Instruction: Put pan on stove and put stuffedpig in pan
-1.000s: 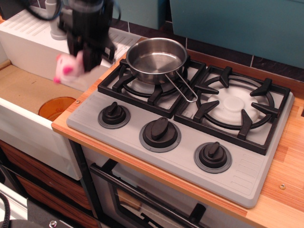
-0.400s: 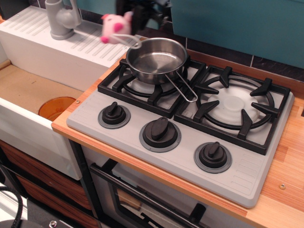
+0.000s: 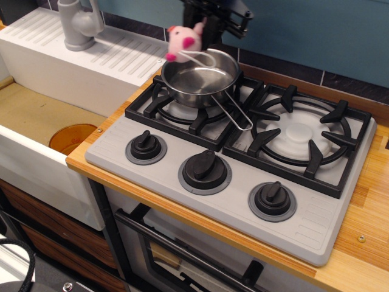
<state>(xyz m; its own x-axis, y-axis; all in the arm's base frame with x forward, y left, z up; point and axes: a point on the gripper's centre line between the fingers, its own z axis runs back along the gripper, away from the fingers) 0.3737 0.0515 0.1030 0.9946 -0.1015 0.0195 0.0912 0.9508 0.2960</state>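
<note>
On the left burner grate (image 3: 182,106) of the stove (image 3: 231,158) the pan (image 3: 199,76) is already parked, shiny and upright, with its thin wire-loop handle (image 3: 234,115) angled toward the front right, ending over the gap between the two grates. Nothing is seen inside it.

The stuffedpig (image 3: 182,41) is caught up in the air, right above the pan's back-left rim, and it's pretty motion-blurred, so only a pale-pink blob with darker pink spots can be made out. A white string loop (image 3: 199,58) is seen trailing from it down across the rim. Whether the loop touches the metal can't be told.

The hand (image 3: 214,17) is a dark shape at the top edge, just right of the pig and behind the pan, in front of the teal wall (image 3: 316,30). Most of it is cropped or blurred, so whether the fingers are apart or clamped on the pig can't really be told; the pig's ear end is right up against it.

The right grate (image 3: 301,134) is left bare, and three black knobs (image 3: 205,170) are lined up along the stove's front. The stove is set on a wooden worktop (image 3: 358,237). To the left, a white sink (image 3: 42,121) with an orange bowl (image 3: 72,137) and a grey faucet (image 3: 79,24) can be spotted.
</note>
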